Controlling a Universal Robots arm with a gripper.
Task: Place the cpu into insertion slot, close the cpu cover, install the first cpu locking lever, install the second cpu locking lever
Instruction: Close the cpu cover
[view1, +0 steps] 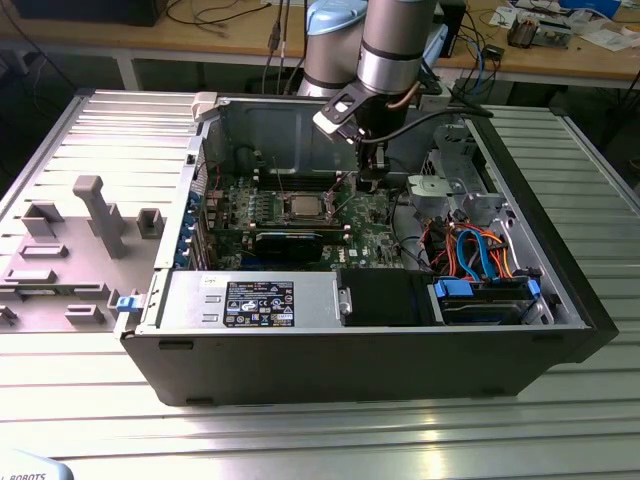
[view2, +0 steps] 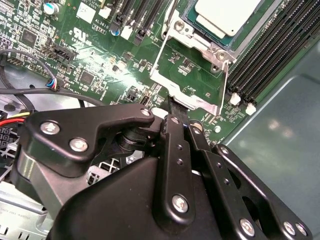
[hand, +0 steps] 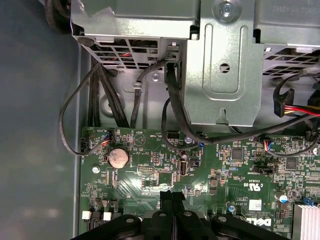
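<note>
The small square cpu with its silver-tan metal top (view2: 227, 15) lies flat in the insertion slot, a square socket with a silvery rim (view2: 199, 41), on the green circuit board (view2: 100, 60). In the exterior view the chip (view1: 304, 207) sits near the middle of that board. The cpu cover, a thin silvery frame plate with a square window (view2: 186, 98), stands swung open off the chip, and the board shows through its window. The black gripper (view2: 173, 107) is at the cover's free edge. Its fingers (hand: 166, 200) are drawn together, though I cannot tell whether they pinch the plate. Long black memory slots (view2: 270, 45) run beside the socket. The open dark computer case (view1: 400, 350) rests on the ribbed metal counter (view1: 300, 440).
</note>
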